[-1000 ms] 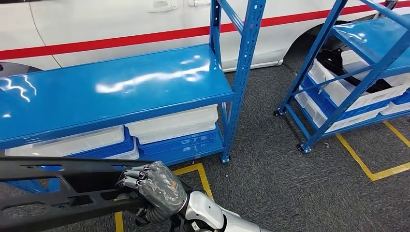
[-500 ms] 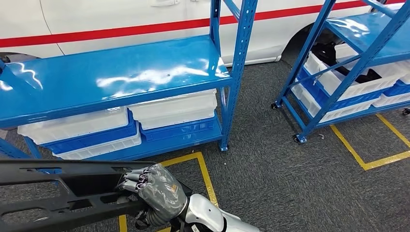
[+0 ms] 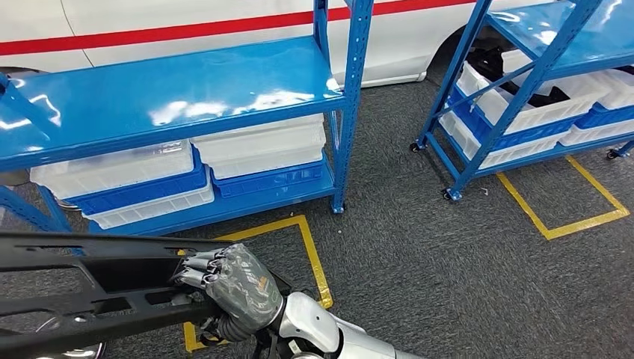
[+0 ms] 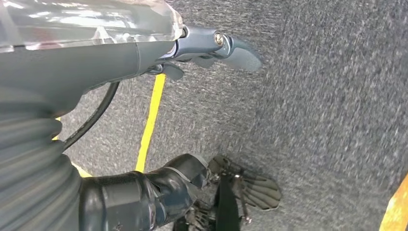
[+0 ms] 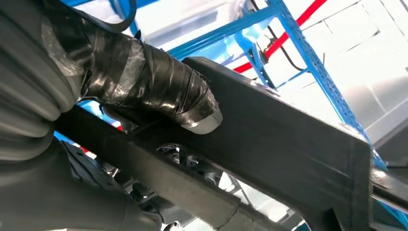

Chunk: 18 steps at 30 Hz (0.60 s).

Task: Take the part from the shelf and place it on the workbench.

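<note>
Carrying: transport step judged under way; workbench unseen.
Part (image 3: 90, 288): long black frame, near left, off the shelf (image 3: 172, 93).
Right hand (image 3: 235, 288): grips the part.
Left hand (image 4: 211, 48): holds nothing, fingers apart.
Next: locate workbench, lower level.

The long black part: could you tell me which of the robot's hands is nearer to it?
Right. The right hand grips the long black part itself. The left hand hangs apart from it, above the grey carpet.
</note>
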### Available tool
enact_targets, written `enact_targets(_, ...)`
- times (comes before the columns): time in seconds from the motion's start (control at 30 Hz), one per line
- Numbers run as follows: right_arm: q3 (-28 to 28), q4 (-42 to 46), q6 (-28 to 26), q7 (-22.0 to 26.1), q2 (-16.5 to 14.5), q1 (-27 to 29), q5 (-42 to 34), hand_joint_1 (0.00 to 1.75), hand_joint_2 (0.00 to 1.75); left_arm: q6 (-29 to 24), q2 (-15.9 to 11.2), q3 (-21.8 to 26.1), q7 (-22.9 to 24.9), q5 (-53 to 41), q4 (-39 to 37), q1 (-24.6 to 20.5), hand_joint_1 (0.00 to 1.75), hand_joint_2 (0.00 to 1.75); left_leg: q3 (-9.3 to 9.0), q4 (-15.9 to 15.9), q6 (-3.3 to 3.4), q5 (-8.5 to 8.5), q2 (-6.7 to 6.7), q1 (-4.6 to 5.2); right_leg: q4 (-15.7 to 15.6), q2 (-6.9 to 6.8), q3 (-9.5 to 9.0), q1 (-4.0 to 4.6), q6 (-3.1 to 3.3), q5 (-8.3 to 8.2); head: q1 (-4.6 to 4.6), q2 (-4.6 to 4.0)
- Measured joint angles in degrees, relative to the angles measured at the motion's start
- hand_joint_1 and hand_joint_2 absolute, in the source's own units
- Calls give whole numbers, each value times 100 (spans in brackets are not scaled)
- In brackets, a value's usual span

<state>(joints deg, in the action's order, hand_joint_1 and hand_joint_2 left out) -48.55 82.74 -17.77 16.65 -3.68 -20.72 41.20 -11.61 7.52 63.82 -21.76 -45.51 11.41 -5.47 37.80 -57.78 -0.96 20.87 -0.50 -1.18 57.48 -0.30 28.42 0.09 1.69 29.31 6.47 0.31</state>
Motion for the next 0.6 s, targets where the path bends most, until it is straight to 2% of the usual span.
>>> enact_targets(0.03,0,-18,1,-1,-21,-11,1,175,175,0,-2,0,-1,0,0,5,0,175,54,-111,-26,167,9,-2,-26,-14,62,-18,51,-80,-1,0)
enact_targets(0.1,0,-50,2,-5,-56,-21,2,175,175,0,-2,0,-1,-2,0,12,0,175,221,-668,-71,750,21,-11,-41,-33,222,-26,118,-231,-1,0)
enact_targets(0.13,0,-66,1,-9,-66,-22,2,175,175,-1,-2,0,-1,-3,0,13,0,175,300,-1050,-94,1005,22,-13,-33,-37,310,-20,128,-303,-1,0)
enact_targets(0.17,0,-81,0,-15,-69,-19,3,175,175,-4,-2,0,-1,-5,0,13,0,175,339,-1383,-115,1125,22,-14,-21,-43,406,-15,121,-371,-1,0)
enact_targets(0.2,0,-95,-2,-21,-68,-15,4,175,175,-9,-6,0,-2,-8,0,13,0,175,314,-1584,-134,1102,22,-16,-1,-49,506,-14,110,-433,-2,0)
enact_targets(0.23,1,-105,-3,-27,-68,-12,5,175,175,-13,-9,0,-10,-9,0,13,0,175,200,-1597,-147,961,21,-19,26,-53,610,-19,93,-490,-2,0)
enact_targets(0.27,1,-111,-5,-33,-67,-10,6,175,175,-14,-13,0,-24,-9,0,14,0,175,-13,-1411,-157,786,20,-25,63,-53,718,-28,70,-537,-2,0)
enact_targets(0.3,1,-114,-9,-39,-67,-9,7,175,175,-11,-15,0,-36,-9,0,11,0,175,-294,-1061,-163,706,20,-34,107,-51,815,-33,41,-574,-3,0)
enact_targets(0.33,2,-112,-12,-45,-67,-8,7,175,175,-7,-16,0,-46,-8,0,8,0,175,-604,-632,-157,728,26,-28,156,-51,893,-29,8,-604,-2,1)
enact_targets(0.37,4,-110,-16,-50,-65,-5,8,175,175,-3,-17,1,-46,-8,0,6,0,175,-840,-282,-128,814,34,-21,193,-54,941,-18,-25,-634,-2,1)
enact_targets(0.4,6,-108,-19,-52,-62,0,9,175,175,-1,-18,1,-41,-9,0,6,0,175,-980,-47,-95,923,43,-9,217,-57,964,-4,-55,-663,-1,1)
enact_targets(0.43,8,-107,-21,-52,-60,6,10,175,175,-1,-18,1,-34,-10,0,9,0,175,-1031,52,-51,965,49,7,226,-61,969,7,-82,-695,0,1)
enact_targets(0.5,9,-107,-27,-52,-55,16,14,175,175,-2,-13,2,-23,-11,0,14,0,175,-995,64,51,920,35,-4,263,-49,997,0,-136,-690,3,0)
enact_targets(0.53,10,-108,-32,-52,-53,20,17,175,175,-2,-10,2,-19,-11,0,15,0,175,-979,68,107,885,22,-12,379,-36,1050,-10,-166,-591,2,0)
enact_targets(0.6,11,-108,-49,-51,-45,37,25,175,175,-7,-7,3,-18,-11,0,16,0,175,-930,72,194,822,0,-11,951,-8,1278,-31,-219,-196,3,0)
